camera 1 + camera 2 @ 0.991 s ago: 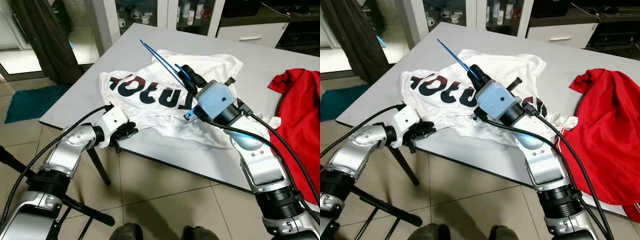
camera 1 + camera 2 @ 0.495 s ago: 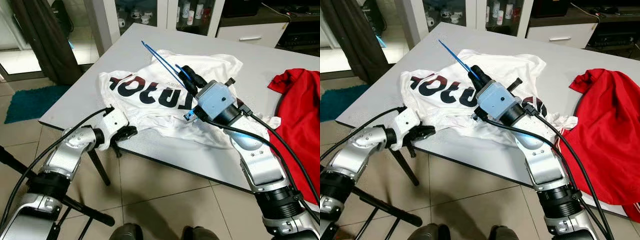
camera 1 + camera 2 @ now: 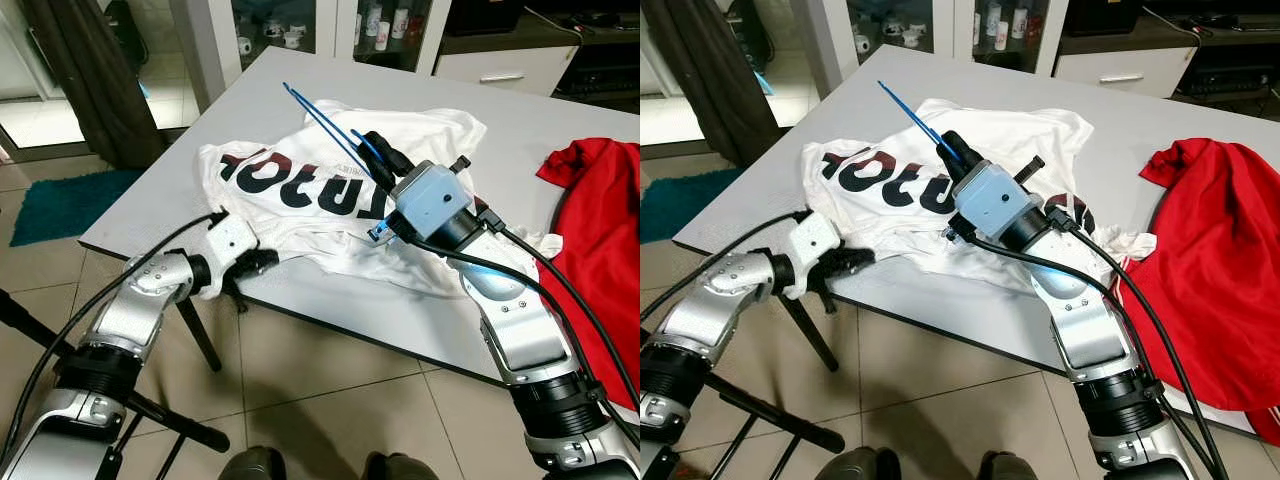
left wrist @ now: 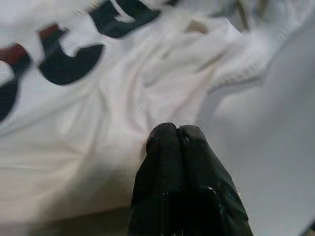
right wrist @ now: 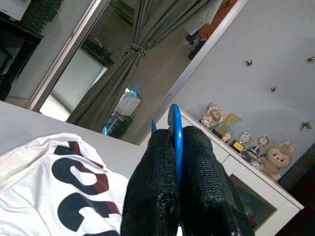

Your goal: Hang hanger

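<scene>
The thin blue wire hanger (image 3: pixel 330 130) sits pinched between the black fingers of my right gripper (image 3: pixel 380 158), its long arm slanting up and away over the white T-shirt with black and red lettering (image 3: pixel 300 185) that lies spread on the grey table (image 3: pixel 560 120). My right arm and the hanger look the same as half a second ago, so the hanger is in hand but not yet fed into the shirt. My left gripper (image 3: pixel 855 259) has crept a little closer along the table's near edge; its fingers (image 4: pixel 172 147) are pressed together at the shirt's hem, and I cannot tell whether any cloth is caught between them. A crumpled red garment (image 3: pixel 600 210) lies right beside the shirt on my right. I see no basket or bin here.
</scene>
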Motion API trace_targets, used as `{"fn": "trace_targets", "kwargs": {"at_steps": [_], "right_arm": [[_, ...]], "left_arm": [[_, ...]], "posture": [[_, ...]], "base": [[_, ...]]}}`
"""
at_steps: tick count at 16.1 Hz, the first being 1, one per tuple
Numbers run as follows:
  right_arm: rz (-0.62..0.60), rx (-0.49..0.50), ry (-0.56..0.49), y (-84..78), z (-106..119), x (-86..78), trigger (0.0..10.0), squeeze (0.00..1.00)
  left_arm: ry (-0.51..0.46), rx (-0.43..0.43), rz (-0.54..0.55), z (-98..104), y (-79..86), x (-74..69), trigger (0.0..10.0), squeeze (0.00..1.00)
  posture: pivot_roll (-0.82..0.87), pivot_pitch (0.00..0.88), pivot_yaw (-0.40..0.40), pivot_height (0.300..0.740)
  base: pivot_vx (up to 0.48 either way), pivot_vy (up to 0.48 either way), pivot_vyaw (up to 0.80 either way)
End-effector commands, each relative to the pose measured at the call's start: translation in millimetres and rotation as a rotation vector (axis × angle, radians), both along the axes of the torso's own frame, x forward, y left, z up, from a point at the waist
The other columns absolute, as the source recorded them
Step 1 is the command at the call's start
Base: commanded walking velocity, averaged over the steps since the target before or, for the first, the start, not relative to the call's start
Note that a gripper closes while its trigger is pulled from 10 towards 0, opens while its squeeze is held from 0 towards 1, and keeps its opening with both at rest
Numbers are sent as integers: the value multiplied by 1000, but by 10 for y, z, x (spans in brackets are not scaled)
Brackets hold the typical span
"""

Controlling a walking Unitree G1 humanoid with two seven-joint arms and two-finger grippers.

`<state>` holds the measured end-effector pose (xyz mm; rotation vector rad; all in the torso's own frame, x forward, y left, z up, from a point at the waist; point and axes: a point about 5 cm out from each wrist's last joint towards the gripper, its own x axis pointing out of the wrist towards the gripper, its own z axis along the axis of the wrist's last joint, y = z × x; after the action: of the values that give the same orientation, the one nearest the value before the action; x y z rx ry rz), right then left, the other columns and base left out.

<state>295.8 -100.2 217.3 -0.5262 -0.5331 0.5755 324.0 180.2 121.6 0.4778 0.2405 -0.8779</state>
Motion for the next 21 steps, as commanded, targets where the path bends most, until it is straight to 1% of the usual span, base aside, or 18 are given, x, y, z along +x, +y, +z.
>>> {"fn": "trace_targets", "kwargs": {"at_steps": [1, 4, 6, 7, 8, 9, 11, 13, 16, 18, 20, 21], "right_arm": [[-1, 4, -24, -22, 59, 12, 10000, 0], [-1, 4, -22, -19, 52, 9, 10000, 0], [-1, 4, -21, -18, 51, 10, 10000, 0], [-1, 4, -21, -18, 51, 13, 10000, 0], [-1, 4, -21, -21, 52, 14, 10000, 0], [-2, 3, -20, -23, 51, 15, 10000, 0], [-2, 2, -20, -23, 52, 17, 10000, 0], [-3, 2, -19, -28, 52, 21, 10000, 0], [-2, 3, -19, -22, 51, 21, 10000, 0], [-2, 4, -19, -18, 50, 18, 10000, 0], [-3, 5, -18, -19, 46, 12, 10000, 0], [-3, 4, -18, -21, 45, 10, 10000, 0]], "left_arm": [[-65, -27, 19, 136, 9, 57, 0, 0], [-112, -44, 80, 208, 67, 116, 0, 0], [-111, -19, 98, 171, 81, 127, 0, 0], [-100, -23, 134, 126, 102, 144, 10000, 0], [-101, -37, 130, 128, 95, 138, 10000, 325], [-110, -38, 127, 138, 93, 137, 10000, 1000], [-98, -35, 101, 130, 89, 115, 10000, 1000], [-112, -37, 104, 138, 83, 123, 10000, 1000], [-129, -30, 43, 148, 45, 89, 10000, 1000], [-120, -39, 31, 141, 35, 75, 10000, 1000], [-101, -9, 46, 69, 49, 73, 10000, 1000], [-114, 23, 57, 40, 54, 79, 10000, 1000]], "posture": [[-18, 69, 20, 740], [-16, 70, 20, 740], [-16, 70, 20, 740], [-17, 71, 20, 740], [-17, 72, 20, 740], [-17, 72, 20, 740], [-17, 72, 20, 740], [-18, 74, 18, 740], [-17, 74, 20, 740], [-17, 74, 21, 740], [-22, 75, 25, 740], [-22, 75, 25, 740]], "base": [[0, 0, 0], [0, 0, 0], [0, 0, 0], [0, 0, 0], [0, 0, 0], [0, 0, 0], [0, 0, 0], [0, 0, 0], [0, 0, 0], [0, 0, 0], [0, 0, 0], [0, 0, 0]]}}
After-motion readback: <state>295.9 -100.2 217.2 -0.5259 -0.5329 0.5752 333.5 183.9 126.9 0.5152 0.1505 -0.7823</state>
